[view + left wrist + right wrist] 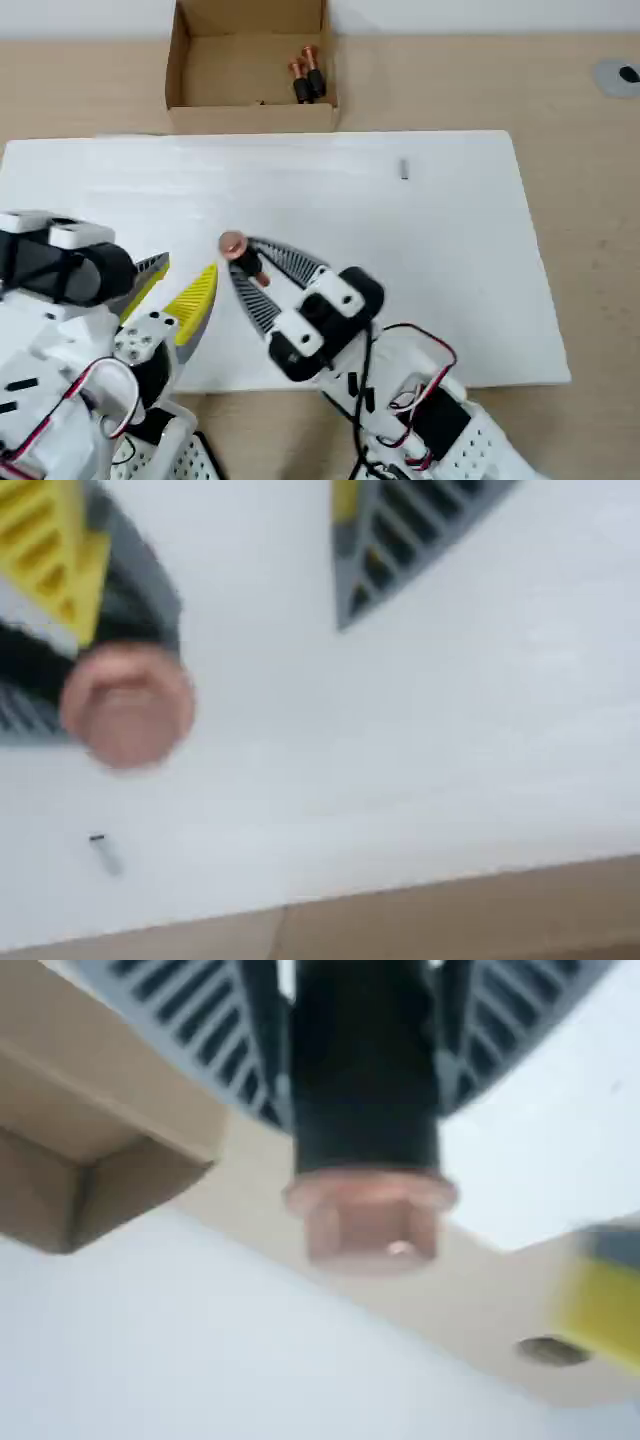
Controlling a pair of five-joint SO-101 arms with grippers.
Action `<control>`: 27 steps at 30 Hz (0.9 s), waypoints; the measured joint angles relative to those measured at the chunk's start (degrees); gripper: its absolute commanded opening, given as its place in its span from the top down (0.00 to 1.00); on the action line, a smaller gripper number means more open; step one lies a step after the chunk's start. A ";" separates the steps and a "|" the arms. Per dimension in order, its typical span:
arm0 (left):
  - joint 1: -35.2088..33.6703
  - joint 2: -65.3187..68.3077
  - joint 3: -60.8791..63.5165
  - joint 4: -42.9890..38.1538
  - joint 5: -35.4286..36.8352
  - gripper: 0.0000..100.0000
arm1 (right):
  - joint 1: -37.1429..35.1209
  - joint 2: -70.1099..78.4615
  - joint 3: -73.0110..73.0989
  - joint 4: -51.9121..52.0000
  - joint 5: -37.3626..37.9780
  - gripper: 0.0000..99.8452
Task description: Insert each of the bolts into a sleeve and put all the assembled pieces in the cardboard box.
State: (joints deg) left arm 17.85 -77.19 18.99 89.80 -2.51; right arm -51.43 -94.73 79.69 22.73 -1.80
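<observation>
The assembled piece (243, 258), a copper bolt in a black sleeve (365, 1070), is pinched across the sleeve by the right gripper (242, 256). It hangs over the white sheet (450, 280), toward the sheet's near-left part. The bolt head (232, 243) points toward the far edge, and a bit of copper shows at the sleeve's other end, so the bolt looks fully seated.

The step in hand is most likely the carry to the cardboard box (250, 118). The box stands on the table (590, 200) against the sheet's far edge, left of its middle. To do this well, the right arm should keep its grip on the sleeve, not the bolt, and lift high enough to clear the box's near wall. It should let go only once the piece is well inside the rim. Two finished pieces (307, 75) lie against the box's right wall, so the bare left half is the easier place to drop it.

The left gripper (190, 265), with yellow fingers, is spread wide and holds nothing. It sits just beside the piece on its left, close enough to brush it if the right arm swings that way. A small grey pin-like thing (404, 169) lies near the sheet's far edge, well off the path. A grey disc (618, 75) sits at the table's far-right corner.
</observation>
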 measured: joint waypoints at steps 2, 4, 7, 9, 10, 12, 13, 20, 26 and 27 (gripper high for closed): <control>0.00 3.60 -6.51 2.90 1.32 0.83 | 1.76 0.09 -0.09 0.00 0.00 0.99; 0.00 7.12 -12.92 5.45 1.49 0.83 | 4.22 1.93 -0.09 -0.70 -0.62 0.99; -0.35 11.34 -18.99 9.23 1.58 0.88 | 9.49 7.82 -0.62 -5.45 -3.69 0.99; -1.85 12.48 -19.43 10.02 1.41 0.94 | 12.84 14.42 -3.34 -9.23 -5.80 0.99; -2.99 12.75 -19.43 10.20 1.41 0.98 | 14.24 18.29 -5.45 -10.73 -7.03 0.99; -5.45 13.10 -19.16 10.29 1.58 0.99 | 17.05 27.16 -11.52 -12.75 -9.49 0.99; -6.33 13.10 -18.46 10.29 1.58 0.99 | 18.46 32.00 -15.12 -13.27 -10.73 0.99; -13.80 13.19 -8.88 10.29 -1.76 0.99 | 26.11 68.48 -44.40 -13.71 -16.62 0.99; -21.89 13.54 -2.81 10.29 -2.02 0.99 | 28.57 97.93 -69.27 -13.71 -16.79 0.99; -23.12 13.63 -2.02 10.29 -2.02 0.99 | 28.66 102.59 -73.67 -13.71 -16.79 0.99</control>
State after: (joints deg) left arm -5.27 -63.56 16.97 100.09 -4.53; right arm -22.77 7.87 6.02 9.01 -18.59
